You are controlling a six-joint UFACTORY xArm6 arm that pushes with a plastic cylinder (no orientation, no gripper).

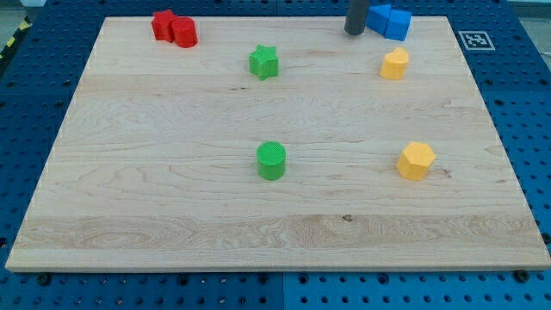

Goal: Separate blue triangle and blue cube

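Note:
Two blue blocks sit touching each other at the view's top right of the wooden board [172, 198]. The left one [380, 16] looks like the blue triangle, the right one [399, 24] like the blue cube; their shapes are hard to tell apart. My tip [354, 32] is at the end of the dark rod, just left of the blue triangle, touching or nearly touching it.
Two red blocks [175, 27] sit together at the top left. A green star [264, 62] lies at top centre, a green cylinder [271, 161] at mid board. A yellow block [394, 64] lies below the blue pair, a yellow hexagon [416, 160] at the right.

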